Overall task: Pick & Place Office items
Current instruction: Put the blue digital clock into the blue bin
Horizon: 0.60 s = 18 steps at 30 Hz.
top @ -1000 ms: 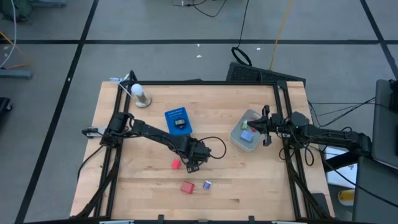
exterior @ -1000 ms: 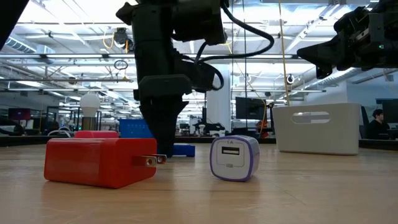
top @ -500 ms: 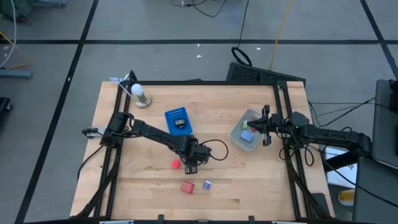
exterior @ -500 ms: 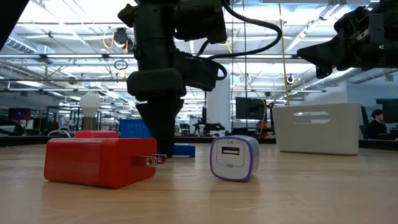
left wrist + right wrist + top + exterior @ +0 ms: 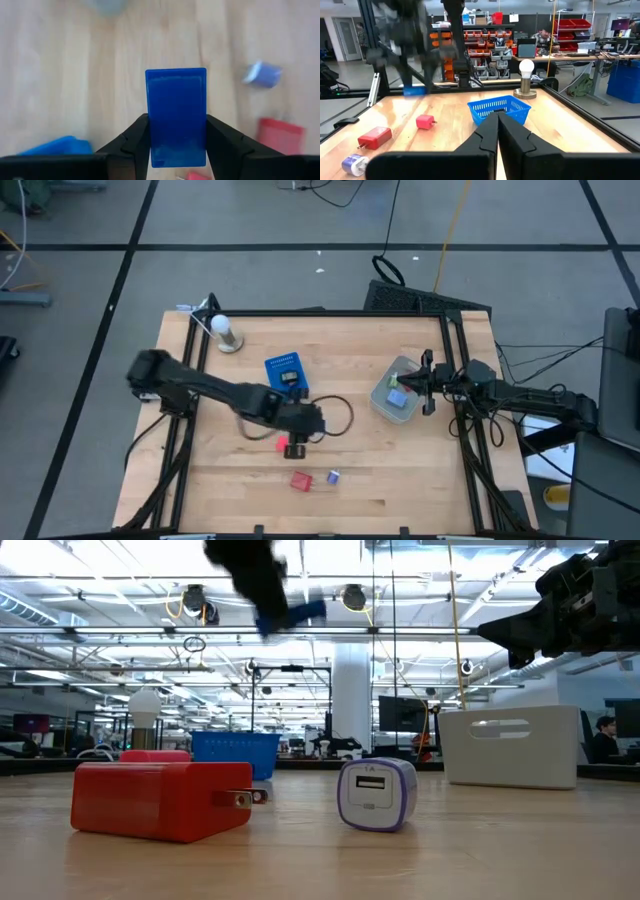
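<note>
Now the blue block (image 5: 176, 116) sits clamped between the left gripper (image 5: 176, 145) fingers (image 5: 134, 140), lower centre of the left wrist view, held above the table (image 5: 60, 75). We judge it light, rigid and smooth-faced, so slippery; the grip across its narrow flat sides looks the right hold. In the low view it shows at upper centre (image 5: 300, 612), clear of the red charger (image 5: 158, 798) and purple adapter (image 5: 375, 794). Compared with a second ago, the left arm has lifted from table level and the jaws have narrowed onto the block. The right gripper (image 5: 497, 131), fully closed and empty, is unchanged beside the grey bin (image 5: 393, 402), right of centre in the high view.
</note>
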{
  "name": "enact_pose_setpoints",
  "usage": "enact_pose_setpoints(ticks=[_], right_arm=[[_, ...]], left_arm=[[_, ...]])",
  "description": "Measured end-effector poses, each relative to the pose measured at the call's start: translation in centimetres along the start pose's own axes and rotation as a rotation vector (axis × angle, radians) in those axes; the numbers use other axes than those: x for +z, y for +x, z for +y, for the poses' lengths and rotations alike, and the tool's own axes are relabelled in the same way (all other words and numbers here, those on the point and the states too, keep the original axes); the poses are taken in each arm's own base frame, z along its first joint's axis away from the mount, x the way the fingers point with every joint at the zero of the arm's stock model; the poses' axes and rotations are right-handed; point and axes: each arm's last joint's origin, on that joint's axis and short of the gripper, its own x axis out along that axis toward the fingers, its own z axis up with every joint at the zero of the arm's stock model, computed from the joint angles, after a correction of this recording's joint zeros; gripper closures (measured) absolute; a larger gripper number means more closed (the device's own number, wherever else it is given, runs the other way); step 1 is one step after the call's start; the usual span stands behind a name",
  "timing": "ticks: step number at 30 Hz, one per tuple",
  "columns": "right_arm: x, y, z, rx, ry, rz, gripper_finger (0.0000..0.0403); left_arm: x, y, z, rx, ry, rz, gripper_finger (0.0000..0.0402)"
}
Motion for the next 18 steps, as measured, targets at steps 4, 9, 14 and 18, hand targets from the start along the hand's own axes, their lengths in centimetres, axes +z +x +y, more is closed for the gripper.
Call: enact_pose_setpoints(ticks=[4,9,14,18], right_arm=[[0.0,0.0,0.0,0.0,0.0,0.001,0.0399],[0.0,0.0,0.0,0.0,0.0,0.002,0.0399],[0.0,0.0,0.0,0.0,0.0,0.002,0.0399],[0.0,0.0,0.0,0.0,0.0,0.002,0.0399]], left_arm=[[-0.2,-5.7,-0.7,-0.043,0.032,-0.208,0.0253],[-3.7,-11.5,-0.7,0.002,0.025,-0.403,0.0253],[-9.6,-14.5,1.0,0.133,-0.023,-0.512,0.0253],[-13.8,-15.5,3.1,0.21,-0.13,-0.599,0.0253]])
